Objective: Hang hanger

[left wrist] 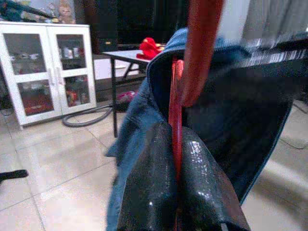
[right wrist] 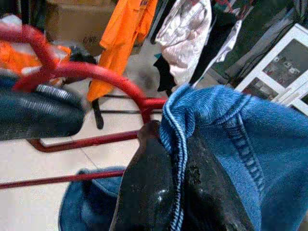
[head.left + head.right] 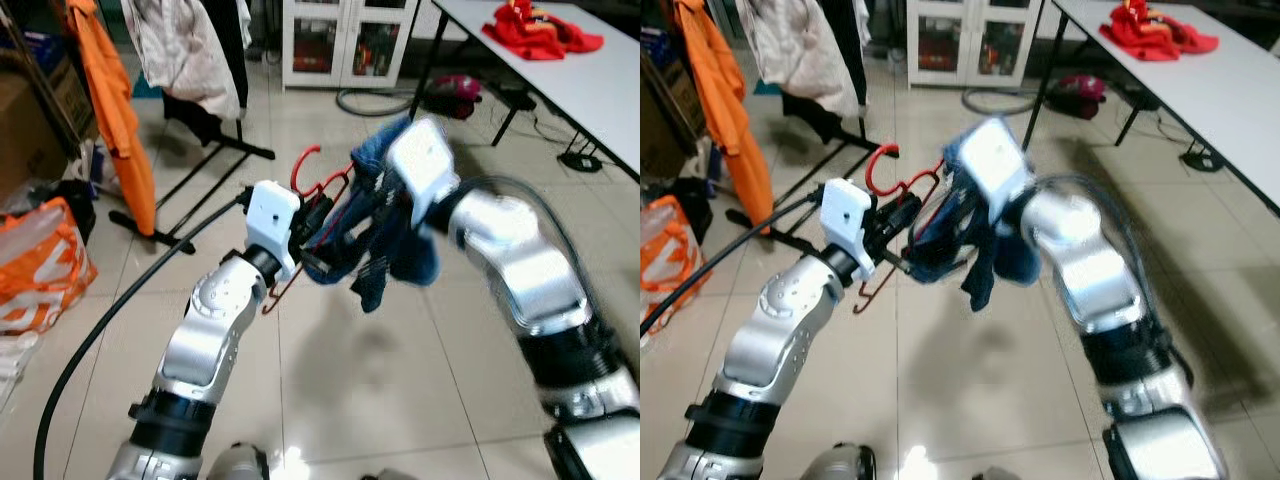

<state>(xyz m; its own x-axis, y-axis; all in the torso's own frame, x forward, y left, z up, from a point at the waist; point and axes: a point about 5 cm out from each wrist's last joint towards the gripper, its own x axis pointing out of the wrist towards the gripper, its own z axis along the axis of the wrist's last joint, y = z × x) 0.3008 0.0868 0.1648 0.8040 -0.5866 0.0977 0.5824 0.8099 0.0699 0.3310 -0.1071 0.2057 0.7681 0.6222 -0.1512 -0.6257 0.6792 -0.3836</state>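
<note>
A red wire hanger (image 3: 312,190) is held in mid-air in front of me, with a blue denim garment (image 3: 390,240) draped on it. My left gripper (image 3: 312,232) is shut on the hanger's red wire (image 1: 175,120). My right gripper (image 2: 180,192) is shut on a seamed edge of the blue denim garment (image 2: 226,130), right beside the hanger's red hook (image 2: 96,72). The right arm (image 3: 520,270) looks blurred.
A black clothes rack (image 3: 200,150) with an orange garment (image 3: 115,110) and pale clothes (image 3: 185,45) stands at the back left. A white cabinet (image 3: 345,40) is behind. A white table (image 3: 590,80) with red cloth (image 3: 540,30) is at the right. Orange bag (image 3: 40,260) lies left.
</note>
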